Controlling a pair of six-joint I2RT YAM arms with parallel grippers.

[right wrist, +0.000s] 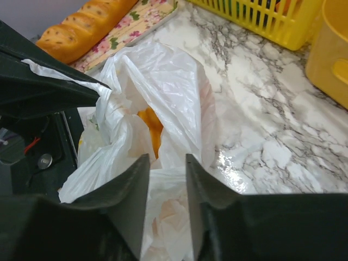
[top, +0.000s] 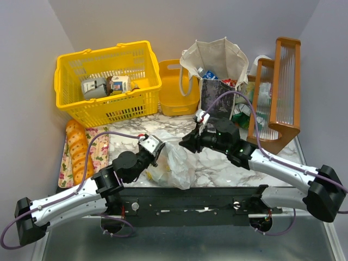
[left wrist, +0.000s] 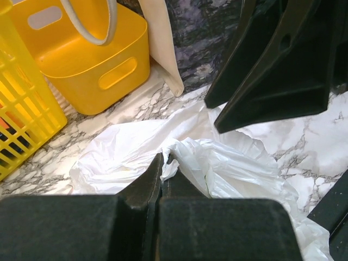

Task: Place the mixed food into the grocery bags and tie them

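The thin white plastic bag (top: 175, 167) lies crumpled on the marble between both arms. My left gripper (left wrist: 165, 158) is shut on a small fold of the plastic bag (left wrist: 234, 168); from above the left gripper (top: 161, 153) sits at the bag's left edge. My right gripper (right wrist: 167, 159) hovers open over the plastic bag (right wrist: 163, 81), film showing in the gap but not pinched. An orange (right wrist: 153, 129) shows inside the bag's mouth. The canvas tote (top: 220, 60) stands upright at the back, a blue-labelled bottle (top: 209, 74) poking from it. My right gripper (top: 185, 143) is over the right part of the bag.
A yellow mesh basket (top: 103, 106) with cartons stands back left, a yellow bin (top: 169, 103) beside it. A long bread loaf lies on a floral tray at the left edge. A wooden rack (top: 283, 92) stands at the right, beside the tote.
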